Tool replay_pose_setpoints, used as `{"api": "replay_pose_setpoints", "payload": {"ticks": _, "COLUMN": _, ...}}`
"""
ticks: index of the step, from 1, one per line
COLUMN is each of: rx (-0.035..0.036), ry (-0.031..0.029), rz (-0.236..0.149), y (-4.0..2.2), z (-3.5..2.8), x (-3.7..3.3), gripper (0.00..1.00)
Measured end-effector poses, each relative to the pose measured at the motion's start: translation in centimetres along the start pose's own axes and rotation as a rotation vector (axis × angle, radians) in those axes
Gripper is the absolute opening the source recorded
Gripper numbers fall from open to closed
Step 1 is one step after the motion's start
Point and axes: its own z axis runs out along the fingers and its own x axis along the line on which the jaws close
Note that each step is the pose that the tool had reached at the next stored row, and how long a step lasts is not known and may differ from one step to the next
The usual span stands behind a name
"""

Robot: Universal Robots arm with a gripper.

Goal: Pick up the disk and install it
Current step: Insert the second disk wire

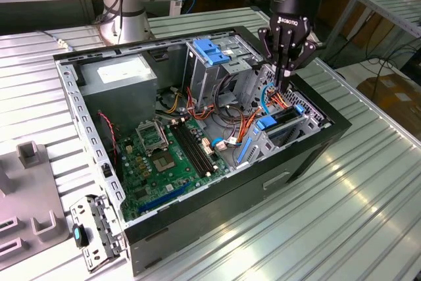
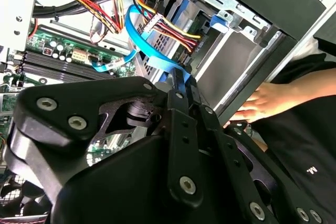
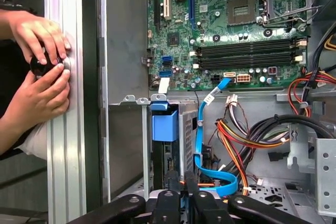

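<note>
The disk [image 1: 283, 118], a dark slab between bright blue side rails, sits in the drive bay at the exterior view's right side of the open computer case [image 1: 197, 212]. Its blue end tab [image 3: 165, 124] shows in the first wrist view, and another blue tab [image 2: 218, 23] shows in the second. My gripper [image 1: 283, 85] hangs tilted just above the disk, at the blue data cable [image 3: 199, 145]. Its black fingers [image 2: 178, 85] are drawn together, shut, with the blue data cable's end between them. In the first wrist view the gripper [image 3: 181, 181] points at the bay.
A tall grey cage with a light-blue latch [image 1: 212, 49] stands behind the bay. The green motherboard [image 1: 164, 156], power supply [image 1: 122, 74] and loose coloured wires [image 1: 240, 120] fill the case. A person's hands [image 3: 42, 40] rest on the table edge outside the case wall. Grey fixtures [image 1: 29, 156] sit at the exterior view's left.
</note>
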Motion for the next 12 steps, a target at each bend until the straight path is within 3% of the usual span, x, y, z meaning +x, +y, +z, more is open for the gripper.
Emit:
{"api": "replay_pose_setpoints", "payload": {"ticks": 3, "rx": 0.0001, "ry": 0.0012, "rz": 0.0, "y": 0.01, "z": 0.25, "x": 0.14, "gripper": 0.16}}
{"api": "replay_pose_setpoints", "payload": {"ticks": 5, "rx": 0.0002, "ry": -0.0047, "rz": 0.0, "y": 0.02, "z": 0.55, "x": 0.53, "gripper": 0.16}}
{"api": "replay_pose_setpoints", "payload": {"ticks": 10, "rx": 0.0021, "ry": -0.0331, "rz": -0.004, "y": 0.12, "z": 1.28, "x": 1.65, "gripper": 0.16}}
{"api": "replay_pose_setpoints", "payload": {"ticks": 12, "rx": 0.003, "ry": -0.0479, "rz": -0.006, "y": 0.21, "z": 1.47, "x": 1.9, "gripper": 0.16}}
